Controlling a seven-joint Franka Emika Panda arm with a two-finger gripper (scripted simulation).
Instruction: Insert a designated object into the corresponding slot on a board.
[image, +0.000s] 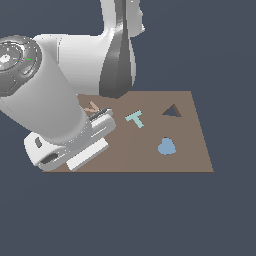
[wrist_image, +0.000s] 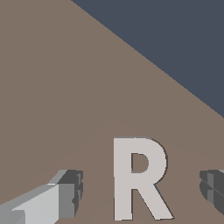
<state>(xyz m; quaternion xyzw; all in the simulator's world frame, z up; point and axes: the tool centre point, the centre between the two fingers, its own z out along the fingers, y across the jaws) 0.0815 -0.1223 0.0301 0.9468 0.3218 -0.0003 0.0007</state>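
Lying flat on flat brown rectangular board (wrist_image: 65, 87), pale grey R-shaped block (wrist_image: 138, 177), between dark ribbed fingertips (wrist_image: 72, 188) in wrist view. Standing wide open, pincer (wrist_image: 142, 188), fingertips apart from block on both sides, gripping nothing. In exterior view, going left to right: white arm covering board's left end; teal T piece (image: 135, 119); blue heart piece (image: 166, 146); dark triangular recess (image: 172, 111).

1. The light grey R block (wrist_image: 138, 179) lies flat on the brown board (wrist_image: 65, 96).
2. It sits between the gripper's (wrist_image: 142, 188) two fingertips (wrist_image: 72, 186), apart from both.
3. The jaws stand spread wide, either side of the R.
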